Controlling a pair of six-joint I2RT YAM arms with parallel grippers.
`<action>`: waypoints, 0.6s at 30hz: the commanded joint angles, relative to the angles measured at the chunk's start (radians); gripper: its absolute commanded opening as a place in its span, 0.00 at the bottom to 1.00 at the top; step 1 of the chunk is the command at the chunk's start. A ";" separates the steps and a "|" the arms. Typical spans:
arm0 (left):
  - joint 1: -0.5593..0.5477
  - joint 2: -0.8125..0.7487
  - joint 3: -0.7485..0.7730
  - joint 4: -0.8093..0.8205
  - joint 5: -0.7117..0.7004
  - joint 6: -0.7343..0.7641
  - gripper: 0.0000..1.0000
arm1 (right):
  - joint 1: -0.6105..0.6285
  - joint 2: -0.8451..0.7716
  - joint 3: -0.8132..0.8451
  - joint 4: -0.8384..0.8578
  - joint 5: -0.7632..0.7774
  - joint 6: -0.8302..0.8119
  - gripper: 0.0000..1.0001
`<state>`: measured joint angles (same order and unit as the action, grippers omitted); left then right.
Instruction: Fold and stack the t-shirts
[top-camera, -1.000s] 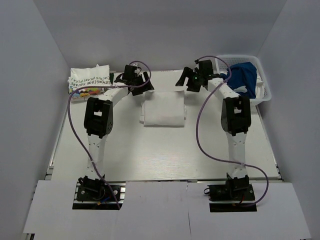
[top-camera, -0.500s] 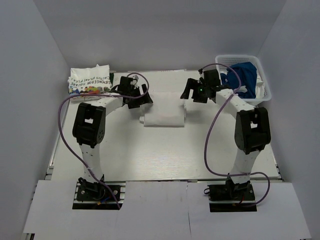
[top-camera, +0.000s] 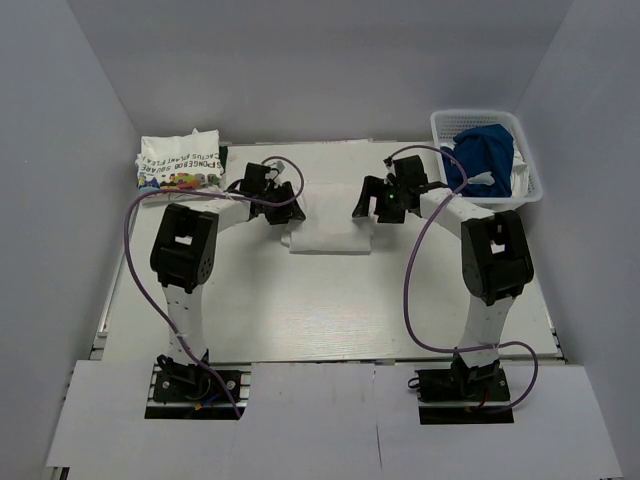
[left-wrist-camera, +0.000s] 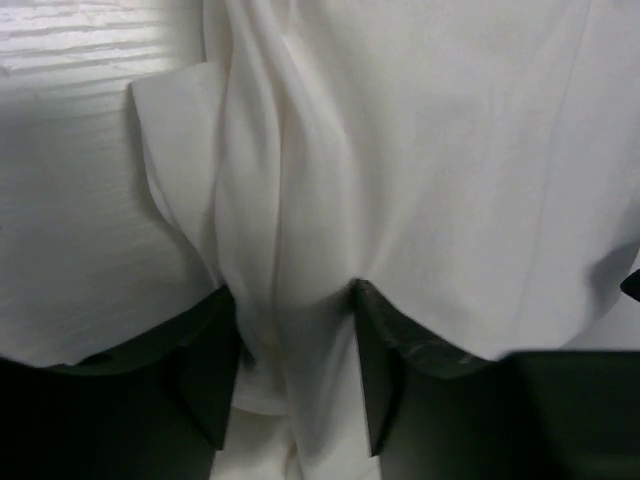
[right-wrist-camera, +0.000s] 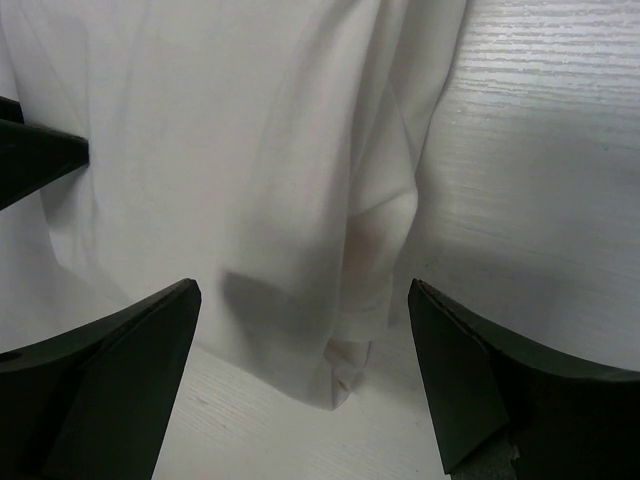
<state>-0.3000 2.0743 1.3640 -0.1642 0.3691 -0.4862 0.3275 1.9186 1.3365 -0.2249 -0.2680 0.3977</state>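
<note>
A folded white t-shirt (top-camera: 328, 224) lies at the table's middle. My left gripper (top-camera: 284, 205) is at its left edge; in the left wrist view the gripper (left-wrist-camera: 292, 370) is closing on a gathered ridge of the white cloth (left-wrist-camera: 420, 150), which fills the gap between the fingers. My right gripper (top-camera: 372, 204) is at the shirt's right edge. It stands open (right-wrist-camera: 303, 290), with the shirt's folded corner (right-wrist-camera: 345, 375) lying between the fingers, untouched. A white t-shirt with cartoon print and black lettering (top-camera: 180, 165) lies folded at the back left. A blue t-shirt (top-camera: 482, 150) is in the basket.
A white plastic basket (top-camera: 530, 186) stands at the back right corner. Grey walls close in the table on the left, back and right. Purple cables loop from both arms over the table.
Both grippers came nearer and lower, from behind the white t-shirt to its left and right edges. The left jaws are closing on the cloth.
</note>
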 joint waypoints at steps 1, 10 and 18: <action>-0.048 0.047 -0.002 -0.012 0.025 0.044 0.53 | -0.007 0.002 -0.014 0.047 -0.008 0.023 0.90; -0.062 0.165 0.124 -0.109 0.000 0.035 0.00 | -0.007 -0.010 -0.039 0.056 0.001 0.027 0.90; -0.053 0.006 0.156 -0.107 -0.122 0.142 0.00 | -0.013 -0.182 -0.140 0.077 0.082 0.006 0.90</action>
<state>-0.3565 2.1815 1.5070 -0.1963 0.3733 -0.4355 0.3199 1.8614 1.2266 -0.1890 -0.2329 0.4145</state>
